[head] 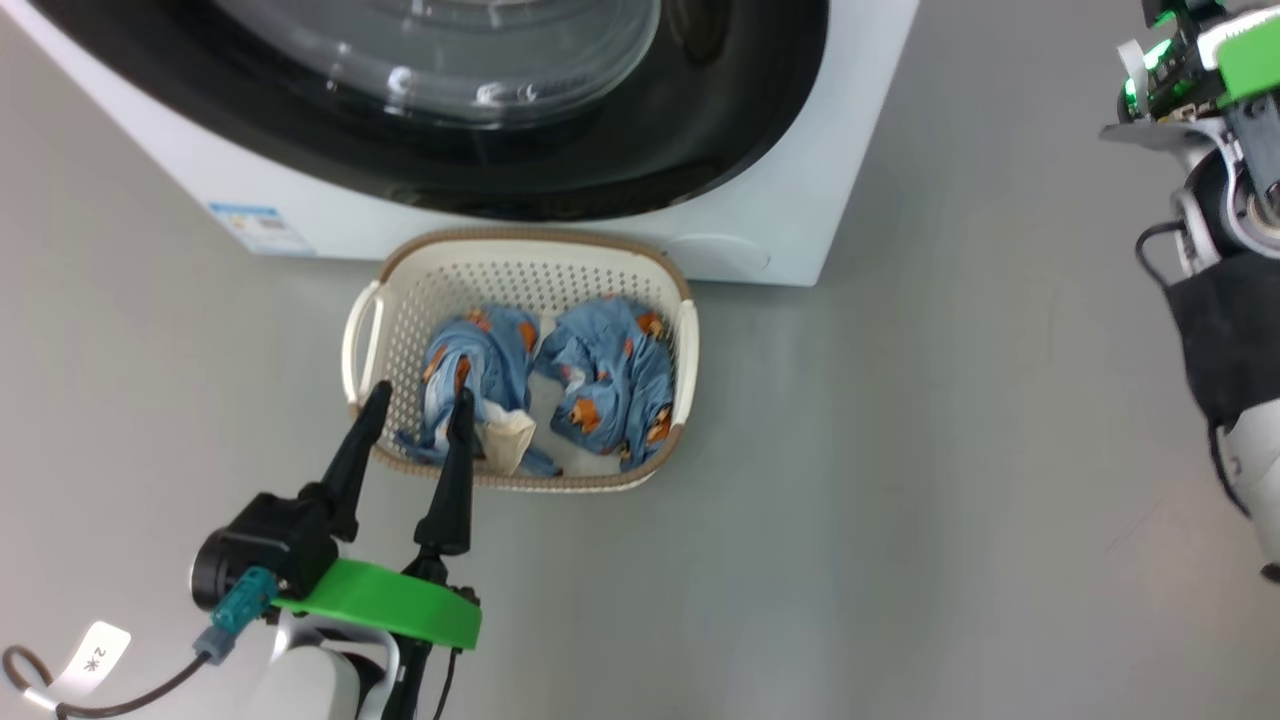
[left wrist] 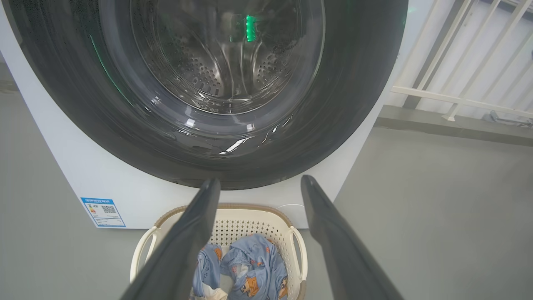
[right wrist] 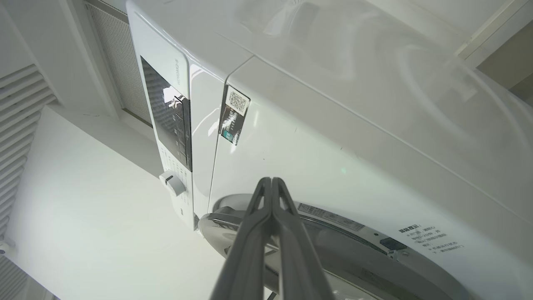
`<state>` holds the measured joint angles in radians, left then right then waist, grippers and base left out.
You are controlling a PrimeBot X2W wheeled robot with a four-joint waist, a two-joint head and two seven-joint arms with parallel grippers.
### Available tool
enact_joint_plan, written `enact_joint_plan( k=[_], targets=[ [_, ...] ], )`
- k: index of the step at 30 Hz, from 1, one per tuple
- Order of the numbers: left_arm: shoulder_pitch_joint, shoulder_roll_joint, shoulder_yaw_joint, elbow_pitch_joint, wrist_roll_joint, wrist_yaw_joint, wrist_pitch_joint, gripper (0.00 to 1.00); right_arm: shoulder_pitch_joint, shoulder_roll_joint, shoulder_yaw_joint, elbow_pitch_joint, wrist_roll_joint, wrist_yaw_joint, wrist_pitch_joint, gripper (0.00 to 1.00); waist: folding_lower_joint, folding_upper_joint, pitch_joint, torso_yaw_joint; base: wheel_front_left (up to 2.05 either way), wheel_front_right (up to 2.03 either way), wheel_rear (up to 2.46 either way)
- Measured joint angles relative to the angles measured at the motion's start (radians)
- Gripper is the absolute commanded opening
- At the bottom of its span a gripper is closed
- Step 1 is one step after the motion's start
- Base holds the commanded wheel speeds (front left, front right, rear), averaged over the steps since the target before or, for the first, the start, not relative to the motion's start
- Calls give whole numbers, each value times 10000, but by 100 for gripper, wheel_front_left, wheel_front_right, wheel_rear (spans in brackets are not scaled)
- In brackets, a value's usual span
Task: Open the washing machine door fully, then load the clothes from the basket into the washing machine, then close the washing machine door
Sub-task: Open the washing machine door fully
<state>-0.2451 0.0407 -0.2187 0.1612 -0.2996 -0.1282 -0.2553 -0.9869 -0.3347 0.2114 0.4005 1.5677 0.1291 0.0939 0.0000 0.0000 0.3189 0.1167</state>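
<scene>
The washing machine point(head: 790, 210) stands at the top of the head view, and its door point(head: 720, 140), black-rimmed with a glass bowl, stands ajar. On the floor before it sits the basket point(head: 520, 242) with the clothes, two blue bear-print pieces point(head: 480, 365) point(head: 610, 385). My left gripper point(head: 420, 398) is open, empty, its tips over the basket's near-left rim. The left wrist view shows the door point(left wrist: 358, 108), basket point(left wrist: 250, 213), clothes point(left wrist: 254, 266) and open left gripper point(left wrist: 259, 183). My right gripper point(right wrist: 271, 181) is shut on nothing, close to the door's silver edge point(right wrist: 212, 223).
Grey floor spreads right of the basket. My right arm point(head: 1225, 330) hangs at the right edge of the head view. A white railing point(left wrist: 458, 100) runs to the machine's right. The control panel with its knob point(right wrist: 173, 183) and a blue label point(head: 255, 228) mark the machine's front.
</scene>
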Motion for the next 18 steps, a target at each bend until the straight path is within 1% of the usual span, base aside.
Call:
enact_joint_plan(
  k=[2, 5, 11, 14, 18],
  targets=[
    [-99, -15, -59, -17, -73, 0, 0, 100, -267, -128, 125, 240, 134, 0, 698, 0, 0, 0, 194, 122, 0, 0, 0],
    [-226, -33, -163, -36, -153, 0, 0, 100, -662, -142, 144, 608, 604, 0, 1624, 0, 0, 0, 475, 292, 0, 0, 0],
    [-516, -38, -293, -113, -295, 0, -2, 100, -1377, -182, 146, 1244, 997, 0, 3129, 0, 0, 0, 1006, 566, 0, 0, 0],
    [-682, -44, -408, -153, -334, 0, -2, 100, -1662, -182, 130, 1519, 1026, 0, 3649, 0, 0, 0, 1240, 682, 0, 0, 0],
    [-843, -50, -527, -221, -407, 0, -2, 100, -1902, -182, 128, 1685, 1058, 0, 4027, 0, 0, 0, 1457, 788, 0, 0, 0]
  ],
)
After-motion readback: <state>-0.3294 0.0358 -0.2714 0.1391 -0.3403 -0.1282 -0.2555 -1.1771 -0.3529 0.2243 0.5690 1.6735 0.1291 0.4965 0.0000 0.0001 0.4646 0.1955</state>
